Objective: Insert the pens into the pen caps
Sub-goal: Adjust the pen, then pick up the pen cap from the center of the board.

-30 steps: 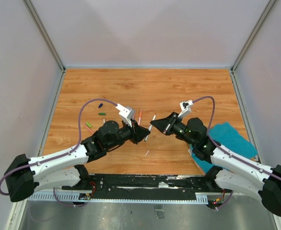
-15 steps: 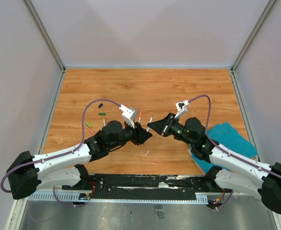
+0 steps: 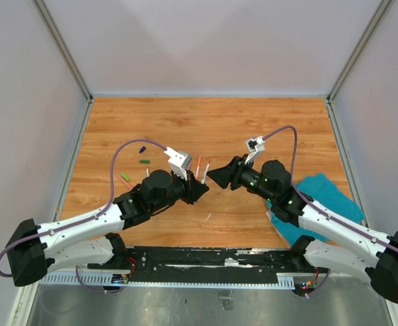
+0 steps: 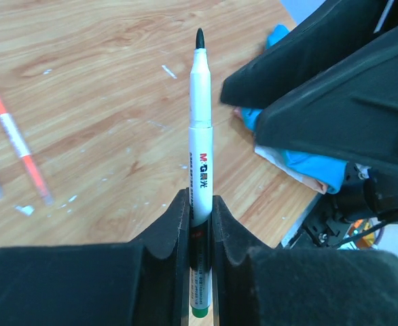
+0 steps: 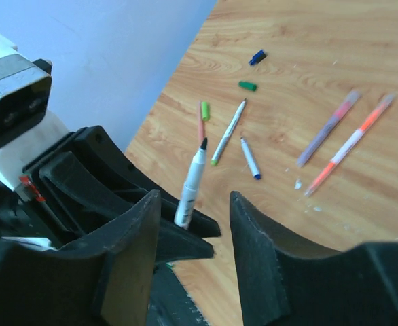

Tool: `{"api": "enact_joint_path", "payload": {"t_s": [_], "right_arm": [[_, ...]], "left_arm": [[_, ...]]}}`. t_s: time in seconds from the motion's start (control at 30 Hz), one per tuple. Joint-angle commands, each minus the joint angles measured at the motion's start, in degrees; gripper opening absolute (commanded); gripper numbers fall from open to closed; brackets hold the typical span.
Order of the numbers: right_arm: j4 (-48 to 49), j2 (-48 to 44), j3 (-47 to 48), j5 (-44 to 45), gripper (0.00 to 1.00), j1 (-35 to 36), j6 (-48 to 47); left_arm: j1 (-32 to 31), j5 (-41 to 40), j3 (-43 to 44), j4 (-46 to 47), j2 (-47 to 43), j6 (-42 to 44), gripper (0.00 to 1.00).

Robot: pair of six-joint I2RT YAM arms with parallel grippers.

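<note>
My left gripper (image 4: 199,201) is shut on an uncapped pen (image 4: 201,129) with a white barrel, a green rear end and a dark tip that points up and away. In the top view this pen (image 3: 204,170) sticks out of the left gripper (image 3: 197,187). My right gripper (image 5: 195,200) is open and empty, its jaws just to the right of the held pen (image 5: 191,187) without touching it. It also shows in the top view (image 3: 214,176). A dark blue cap (image 5: 257,58), a green cap (image 5: 247,85) and a light green cap (image 5: 204,110) lie far left.
Loose pens lie on the wooden table: a purple one (image 5: 328,128), an orange one (image 5: 352,144), a green-ended one (image 5: 227,132) and a blue-ended one (image 5: 250,157). A teal cloth (image 3: 324,193) lies at the right under the right arm. A small white scrap (image 3: 208,217) lies near the front.
The right gripper has opened, its jaws just to the right of the held pen. The left gripper and pen have shifted slightly left.
</note>
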Motion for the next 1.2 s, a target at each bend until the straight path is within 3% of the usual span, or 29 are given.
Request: {"api": "enact_joint_path", "payload": {"t_s": [0.0,0.07,0.2,0.4,0.53,0.8,0.93,1.17], "right_arm": [[-6.2,-1.6,4.3,3.3,0.52,0.5,-13.1],[-8.2,-1.8,4.7,5.2,0.64,0.4,-17.7],[-11.5,-1.2,5.3,9.8,0.78,0.5,-23.9],[-21.1,6.7,11.8,12.2,0.88,0.3,-32.6],[-24.6,15.0,17.3,9.2,0.90,0.3,-36.8],[-24.1,31.0,30.6,-0.9,0.89,0.3,-41.1],[-24.6,40.5,39.6,-6.0,0.87,0.3,-41.9],[-26.4,55.1,55.3,-11.5,0.85,0.4,-42.1]], "left_arm": [[-0.2,-8.8,3.4,-10.1,-6.8,2.0,0.00],[-0.2,-11.8,4.3,-13.9,-10.3,3.2,0.01],[-0.2,-18.3,7.9,-23.7,-14.9,5.1,0.00],[0.0,-28.4,13.2,-36.6,-18.7,3.5,0.00],[3.3,-29.6,16.5,-42.1,-19.4,4.1,0.01],[18.7,-20.7,18.9,-44.6,-21.2,9.1,0.00],[19.5,-17.7,19.0,-44.2,-22.7,10.8,0.01],[19.5,-22.4,20.1,-47.9,-26.1,10.3,0.00]]}}
